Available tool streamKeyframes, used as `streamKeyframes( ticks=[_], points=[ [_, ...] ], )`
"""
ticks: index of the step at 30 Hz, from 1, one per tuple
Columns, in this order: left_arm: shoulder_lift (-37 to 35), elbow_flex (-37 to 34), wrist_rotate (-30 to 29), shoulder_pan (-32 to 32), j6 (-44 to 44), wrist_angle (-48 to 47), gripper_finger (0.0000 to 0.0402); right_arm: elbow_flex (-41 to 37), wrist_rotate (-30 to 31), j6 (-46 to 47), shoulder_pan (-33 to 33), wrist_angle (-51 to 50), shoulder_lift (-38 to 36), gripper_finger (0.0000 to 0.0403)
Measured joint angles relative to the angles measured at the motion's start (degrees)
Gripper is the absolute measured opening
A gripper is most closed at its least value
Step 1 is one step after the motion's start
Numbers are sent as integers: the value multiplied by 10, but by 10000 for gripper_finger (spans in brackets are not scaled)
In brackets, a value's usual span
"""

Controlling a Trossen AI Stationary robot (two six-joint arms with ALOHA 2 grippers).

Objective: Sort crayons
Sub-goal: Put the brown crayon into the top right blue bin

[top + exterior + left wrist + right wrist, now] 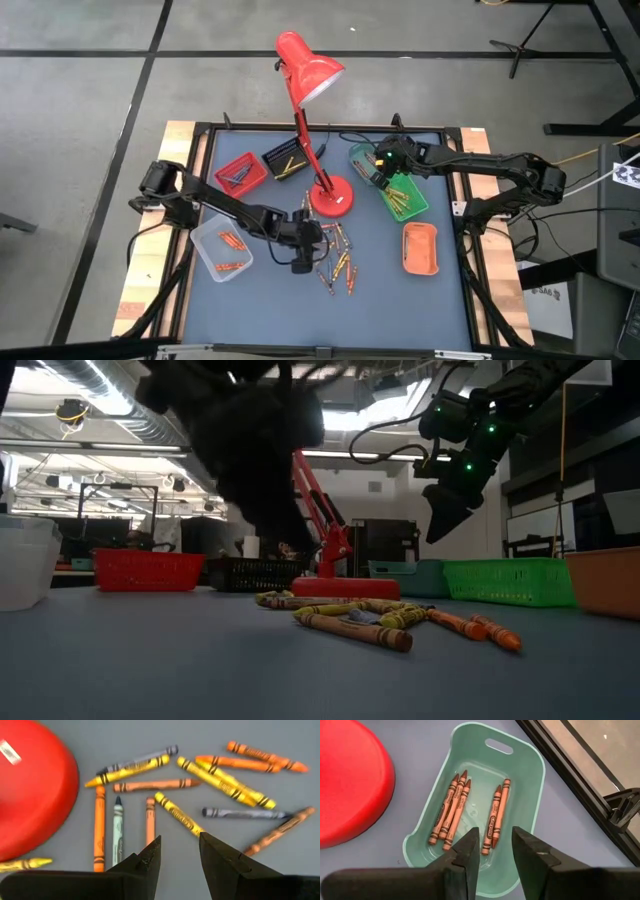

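Across the bench (400,300) seen from above, six trays ring a red lamp (312,120): a red tray (240,172) with dark sticks, a black tray (285,160), a clear tray (220,248) holding about four orange crayons, a teal tray (362,158), a green tray (405,197) with several yellowish crayons, and an orange tray (420,248). Loose crayons (338,258) lie scattered on the bench beside the lamp base, where the left gripper (305,262) hangs; the right gripper (383,172) is over the teal tray. At bench height, a small pile of crayons (385,622) lies in front of the lamp base, and the right gripper (440,525) hangs well above the trays. Through the left wrist camera, the left gripper (180,852) has its fingers apart and empty over about a dozen loose crayons (180,815), mostly orange and yellow. Through the right wrist camera, the right gripper (495,847) is parted and empty above the teal tray (530,775), which holds five brown crayons (451,810), three on one side and two on the other.
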Motion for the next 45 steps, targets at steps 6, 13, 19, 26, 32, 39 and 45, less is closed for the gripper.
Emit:
streamKeyframes(
  ticks=[6, 13, 19, 26, 32, 39, 45],
  points=[
    [47, 0, -12, 0, 0, 0, 118, 0, 0, 0, 0, -1, 0, 113],
    [61, 0, -49, 1, 2, 0, 118, 0, 0, 0, 0, 0, 0, 113],
    [61, 0, -50, 8, 2, -4, 118, 0, 0, 0, 0, 0, 0, 113],
    [60, 0, -20, 24, -1, -22, 106, 0, -34, 0, 0, 0, 0, 113],
    [60, 0, -16, 29, 0, -26, 75, 0, -139, 0, 0, 1, 0, 113],
    [60, 0, -17, 29, 0, -27, 32, 0, -247, 0, 1, 1, 0, 113],
    [60, 0, -19, 29, 0, -27, 8, 0, -306, 0, 1, 1, 0, 113]
  ],
)
